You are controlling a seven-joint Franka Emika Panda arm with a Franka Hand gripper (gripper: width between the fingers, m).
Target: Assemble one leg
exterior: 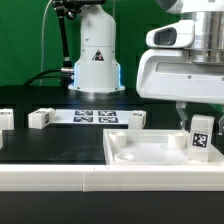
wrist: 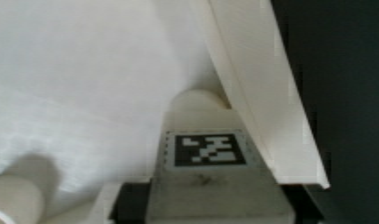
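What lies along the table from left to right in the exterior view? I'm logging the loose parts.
A white block cut by the left edge → another loose white block → the marker board → a white block by the board's right end → the leg at the gripper, above the tabletop.

White tagged leg (exterior: 201, 136) (wrist: 211, 150), upright, on the tabletop's (exterior: 150, 150) right corner in the exterior view

The tabletop (exterior: 140, 150) lies near, toward the exterior view's right, with one leg (exterior: 201, 137) upright at its right corner. Behind it, the marker board (exterior: 95, 116) lies flat; other legs (exterior: 40, 118) sit to the left.
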